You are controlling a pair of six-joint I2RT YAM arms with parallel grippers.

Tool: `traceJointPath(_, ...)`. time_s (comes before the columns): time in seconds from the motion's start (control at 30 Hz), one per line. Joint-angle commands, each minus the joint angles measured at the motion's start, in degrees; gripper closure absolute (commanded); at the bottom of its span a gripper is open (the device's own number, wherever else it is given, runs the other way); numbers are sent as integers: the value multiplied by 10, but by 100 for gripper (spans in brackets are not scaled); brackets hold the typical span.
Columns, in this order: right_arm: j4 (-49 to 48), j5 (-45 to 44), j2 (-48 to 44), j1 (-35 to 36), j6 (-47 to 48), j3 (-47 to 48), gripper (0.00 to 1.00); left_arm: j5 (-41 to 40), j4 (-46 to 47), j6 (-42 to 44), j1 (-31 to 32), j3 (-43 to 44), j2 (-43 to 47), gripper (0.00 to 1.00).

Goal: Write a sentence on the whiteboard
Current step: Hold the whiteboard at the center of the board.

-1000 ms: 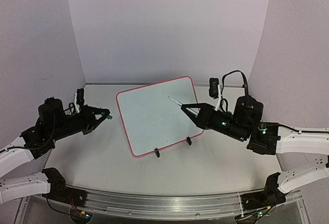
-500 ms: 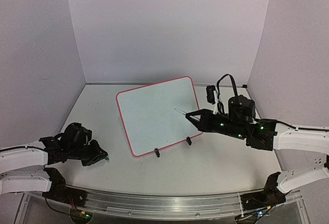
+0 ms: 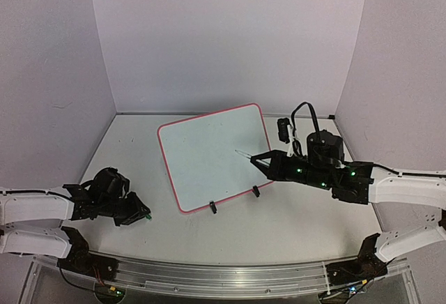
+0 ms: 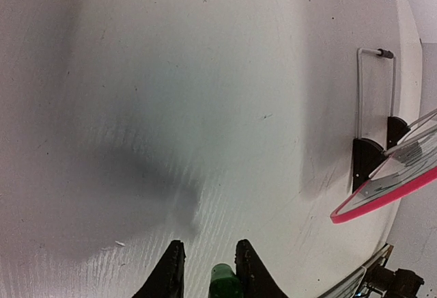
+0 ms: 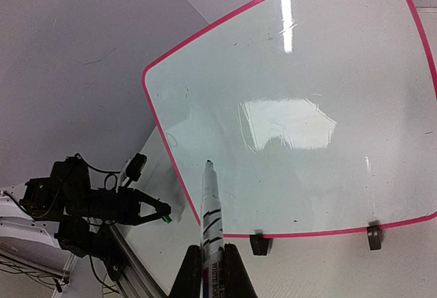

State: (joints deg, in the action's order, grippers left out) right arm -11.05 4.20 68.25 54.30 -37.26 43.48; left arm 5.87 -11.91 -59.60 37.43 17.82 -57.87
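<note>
The whiteboard stood bare in the middle of the table. The right gripper squeezed the marker near it; a hard push could tip the board. The left gripper had narrow jaws around a green cap, grip unclear, so it could roll off

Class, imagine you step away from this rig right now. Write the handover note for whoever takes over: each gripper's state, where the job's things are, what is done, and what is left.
Right gripper: shut on the uncapped marker, with the tip over the right side of the whiteboard. Whether it touches can't be judged.
Left gripper: low over the table at the near left, jaws slightly apart with a green cap between them. Whether it grips the cap is unclear.
Done: marker uncapped and in hand.
Left: the whole sentence, since the board shows no writing.
</note>
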Motion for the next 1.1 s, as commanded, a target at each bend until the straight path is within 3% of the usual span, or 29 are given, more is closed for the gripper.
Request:
traceJointPath(0.0,-7,3,2,2,8,7,100,-7,8,16,-2,3,0,66)
traceJointPath(0.27,-7,-3,5,1,10,8,100,-31,-68,32,-2,30,33,45)
traceJointPath(0.43,-6,-4,6,1,12,6,100,-16,-60,37,-1,25,39,37)
traceJointPath(0.67,-4,-5,4,1,13,4,100,-9,-67,57,-2,40,43,12)
traceJointPath(0.73,-4,-5,4,2,12,3,100,-7,-68,61,-2,42,43,10)
traceJointPath(0.8,-4,-5,4,1,11,1,100,1,-58,63,-2,38,42,15)
traceJointPath(0.9,-4,-5,3,1,8,-2,100,8,-48,58,-2,33,42,48)
traceJointPath(0.93,-4,-5,3,2,8,-2,100,8,-47,57,-2,32,42,52)
traceJointPath(1.07,-4,2,5,1,10,-1,100,9,-47,54,-2,33,50,50)
